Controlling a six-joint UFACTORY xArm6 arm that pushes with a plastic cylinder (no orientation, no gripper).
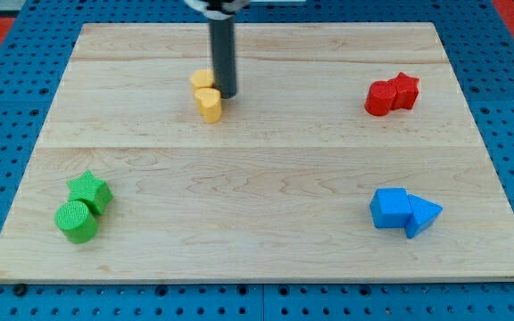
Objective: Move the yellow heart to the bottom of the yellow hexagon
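Sitting in the upper middle of the wooden board (266, 169), a little to the view's left of centre, the yellow heart (209, 104) rests directly below the yellow hexagon (203, 79) and touches it. Which way the heart points is hard to make out from here; the pair together runs top to bottom in the view. My tip (226, 94) stands just to the view's right of both yellow blocks, right against them at the seam where they meet. It is a plain dark rod, with no pincer to open or close.

Further off, toward the upper right, two red blocks (392, 94) sit pressed together, shapes unclear. At lower right a blue cube (388, 209) touches a blue triangle (422, 216). At lower left a green star (90, 192) touches a green cylinder (77, 221).
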